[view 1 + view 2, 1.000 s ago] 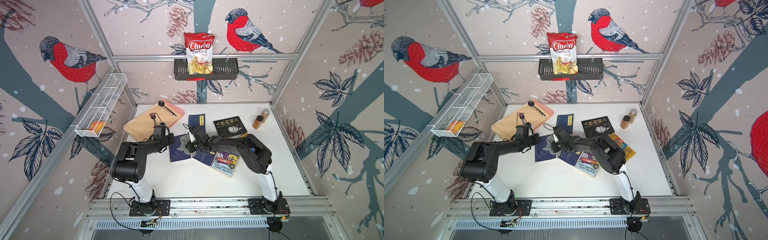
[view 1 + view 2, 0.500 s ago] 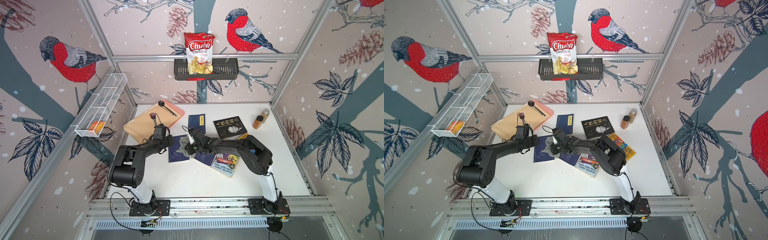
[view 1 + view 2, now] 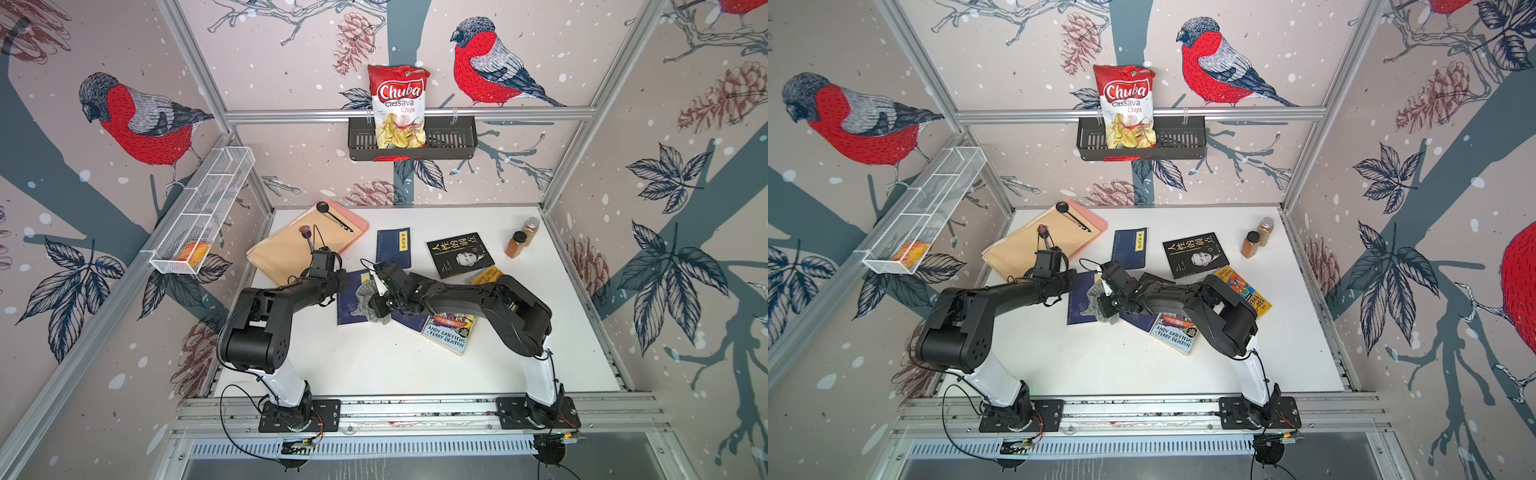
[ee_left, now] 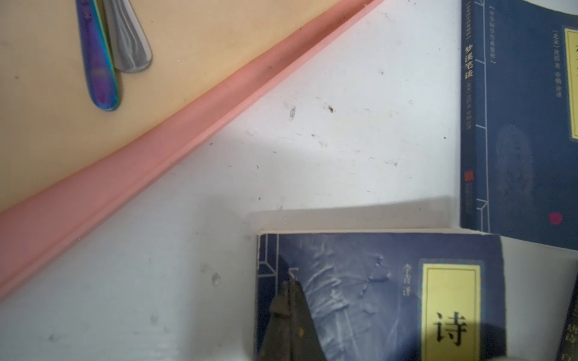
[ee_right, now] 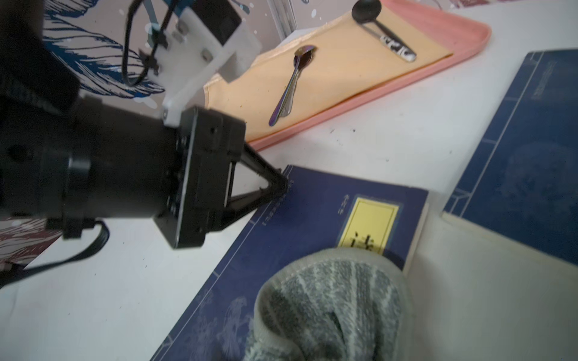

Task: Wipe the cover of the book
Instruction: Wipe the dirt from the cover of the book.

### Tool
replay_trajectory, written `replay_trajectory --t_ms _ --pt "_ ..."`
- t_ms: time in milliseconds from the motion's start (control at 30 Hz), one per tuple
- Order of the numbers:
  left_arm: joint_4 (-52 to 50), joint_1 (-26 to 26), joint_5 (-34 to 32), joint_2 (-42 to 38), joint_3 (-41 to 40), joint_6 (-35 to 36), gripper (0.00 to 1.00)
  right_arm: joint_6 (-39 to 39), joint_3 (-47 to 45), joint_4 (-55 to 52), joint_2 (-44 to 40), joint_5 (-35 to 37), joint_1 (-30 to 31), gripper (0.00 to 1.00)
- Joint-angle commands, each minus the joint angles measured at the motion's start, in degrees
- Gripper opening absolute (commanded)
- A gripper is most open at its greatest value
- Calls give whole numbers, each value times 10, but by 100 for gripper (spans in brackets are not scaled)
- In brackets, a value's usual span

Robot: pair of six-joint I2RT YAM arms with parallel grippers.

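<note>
Two matching arms, left arm and right arm: upper links and fat round joints matte black, lowest link glossy white. Each on a flat black base plate, screw heads showing. Thin black cables loop loose. Left gripper: black open-frame triangular fingers; white bracket behind, small screws
</note>
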Motion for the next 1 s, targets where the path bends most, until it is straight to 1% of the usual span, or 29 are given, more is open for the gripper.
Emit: replay_trajectory --t_ms 0,100,200,300,467,600,700,833,967 --pt "-40 -1 1 7 -3 1 0 23 -23 17 -10 -18 5 2" --pt "-39 -1 4 10 -3 -1 0 31 -26 28 -1 -23 3 1" --pt "-38 -1 8 13 -3 0 0 37 -2 37 21 -34 -13 1" --pt "-34 -1 16 17 -5 -2 0 35 50 32 52 -42 -37 1" --pt "-24 -1 28 23 -11 -5 0 29 172 -11 123 -45 -75 0" --pt "-18 1 33 24 -17 -8 0 14 226 -50 156 -44 -82 0" --pt "-18 2 34 26 -17 -9 0 2 199 -56 140 -32 -68 1" --pt "-14 3 37 29 -17 -8 0 -12 110 -47 85 -13 -28 2" --pt "-10 4 39 30 -21 -10 0 8 24 -18 36 -7 4 2"
